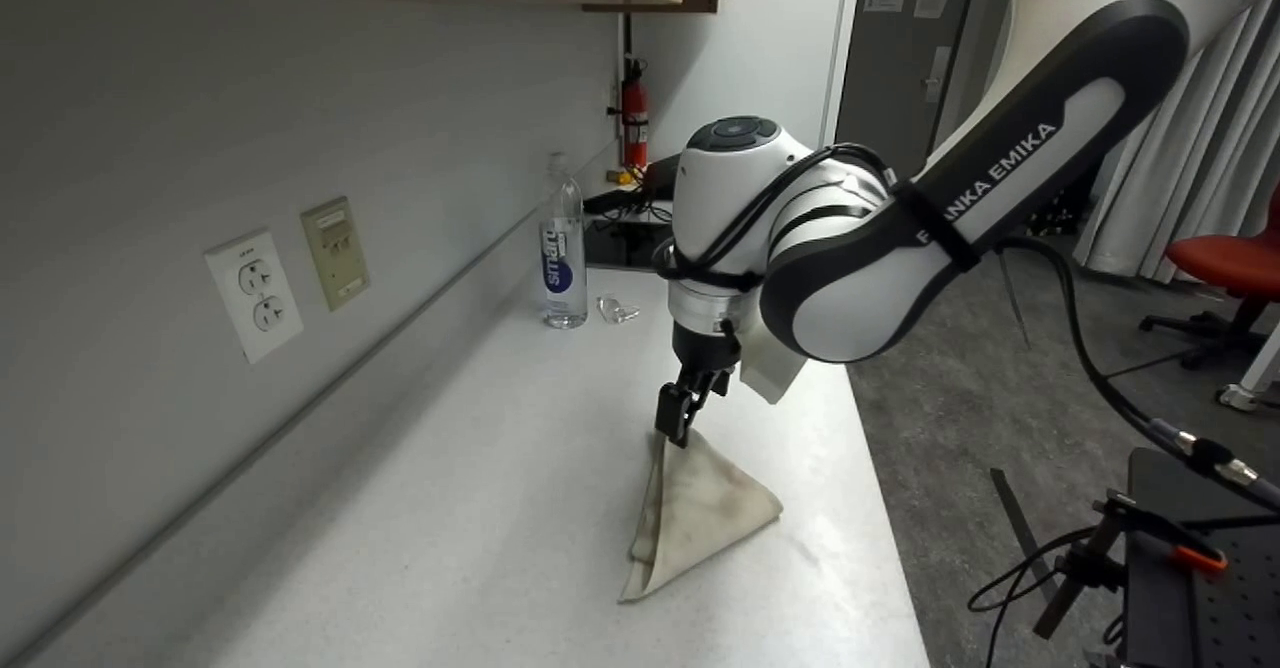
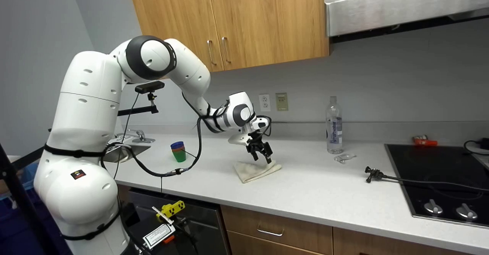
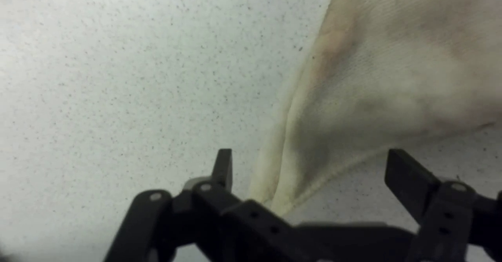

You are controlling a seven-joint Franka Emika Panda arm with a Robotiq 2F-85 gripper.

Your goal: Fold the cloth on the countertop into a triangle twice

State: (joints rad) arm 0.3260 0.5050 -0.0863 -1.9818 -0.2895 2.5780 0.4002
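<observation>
The beige cloth lies on the white countertop [image 1: 450, 528]. In an exterior view the cloth [image 1: 705, 523] looks like a folded triangle with stacked layers along one edge. It also shows in an exterior view [image 2: 248, 172] as a flat folded piece. My gripper [image 1: 675, 430] is over one corner of the cloth, pointing down; it shows as well in an exterior view [image 2: 262, 159]. In the wrist view the gripper [image 3: 310, 154] is open, its fingers wide apart. A narrow corner of the cloth [image 3: 408, 70] runs between the fingers, not clamped; its tip is partly hidden by the gripper.
A clear water bottle [image 1: 565, 268] stands by the wall with a small clear plastic item [image 1: 615, 310] beside it. Stacked coloured cups [image 2: 178, 151] stand near the sink [image 2: 126, 154]. A black cooktop [image 2: 447, 182] and a small black mount [image 2: 374, 173] are farther along. The countertop's front edge [image 2: 282, 213] is near.
</observation>
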